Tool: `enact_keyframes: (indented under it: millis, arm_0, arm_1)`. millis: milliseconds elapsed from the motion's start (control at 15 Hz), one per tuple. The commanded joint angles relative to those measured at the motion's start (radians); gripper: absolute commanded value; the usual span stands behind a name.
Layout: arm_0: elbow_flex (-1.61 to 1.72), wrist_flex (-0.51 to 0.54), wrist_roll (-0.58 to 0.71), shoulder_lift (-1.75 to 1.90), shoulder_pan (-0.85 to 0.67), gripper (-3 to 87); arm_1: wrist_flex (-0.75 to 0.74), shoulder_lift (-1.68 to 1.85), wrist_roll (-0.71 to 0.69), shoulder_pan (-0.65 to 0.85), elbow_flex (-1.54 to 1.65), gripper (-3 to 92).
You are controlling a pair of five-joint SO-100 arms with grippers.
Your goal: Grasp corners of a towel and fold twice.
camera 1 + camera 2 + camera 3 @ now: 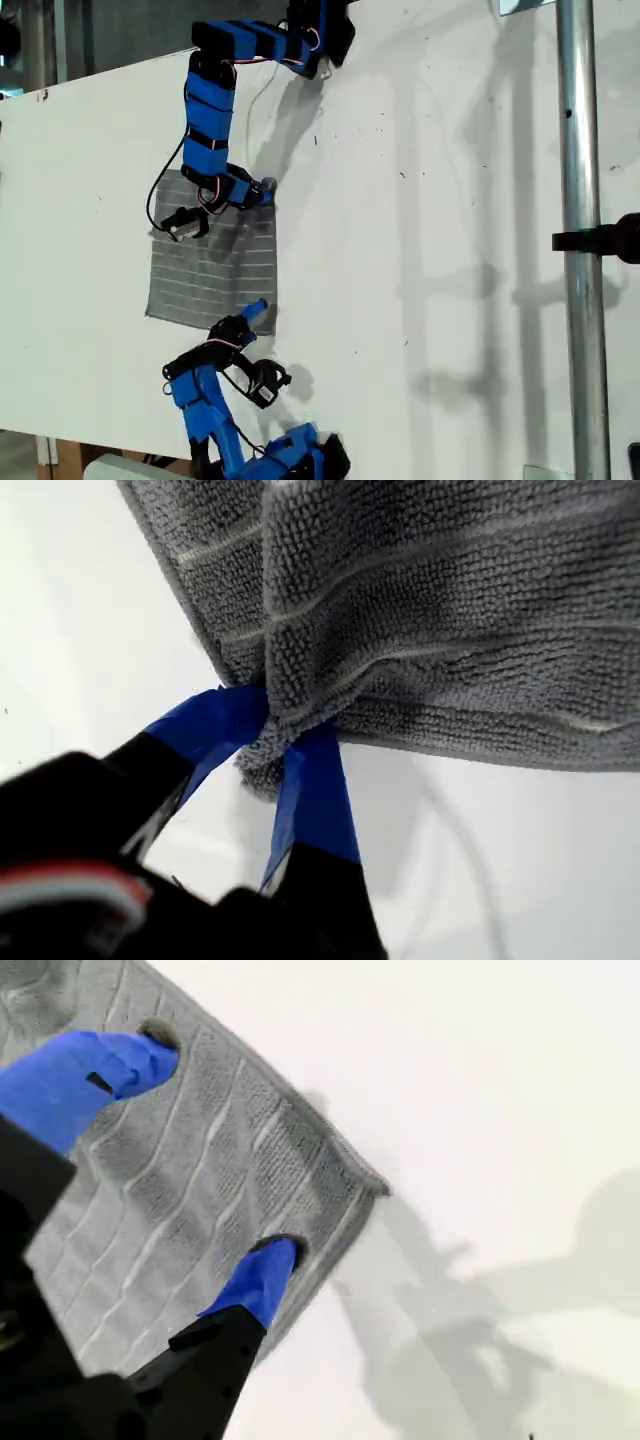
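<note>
my first gripper was pinching a corner of the towel, my second gripper spread over another corner; the towel lay mid-tabletop, no fold evident.

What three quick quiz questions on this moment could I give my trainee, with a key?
1. True or false: my first gripper is shut on a corner of the grey striped soft cloth towel.
2. My second gripper is: A) open over the towel, B) shut on the towel, C) away from the towel.
3. Fill in: the towel lies on the ___ flat table.
Key: 1 true; 2 A; 3 white.
</note>
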Motion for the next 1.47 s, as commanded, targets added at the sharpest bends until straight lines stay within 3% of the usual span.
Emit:
enact_keyframes:
  millis: [0,67,400,467,533,667,1067,1400]
  arm_0:
    - [-0.014,-0.038,-0.104,-0.104,-0.012,37.8]
    - [-0.046,-0.020,-0.150,-0.181,-0.011,41.0]
    - [-0.086,-0.023,-0.120,-0.236,-0.057,33.3]
    - [-0.092,-0.031,-0.101,-0.252,-0.058,23.3]
    - [-0.104,-0.034,-0.084,-0.270,-0.058,6.8]
    - [-0.097,-0.051,-0.080,-0.272,-0.054,-2.6]
    - [-0.064,-0.054,-0.140,-0.146,0.063,-2.7]
    - [0.209,-0.081,-0.290,0.324,0.298,-2.8]
  arm_1:
    - [-0.003,0.000,-0.015,-0.011,0.005,-0.2]
    - [-0.003,0.000,-0.015,-0.011,0.005,-0.2]
    - [-0.003,0.000,-0.015,-0.012,0.006,-0.2]
    - [-0.003,0.000,-0.017,-0.012,0.006,-0.2]
    - [-0.005,0.000,-0.017,-0.011,0.006,-0.2]
    - [-0.005,0.000,-0.018,-0.009,0.006,-0.2]
    - [0.014,0.052,0.011,-0.040,0.046,-0.2]
    - [0.189,0.325,0.244,-0.327,0.057,-0.2]
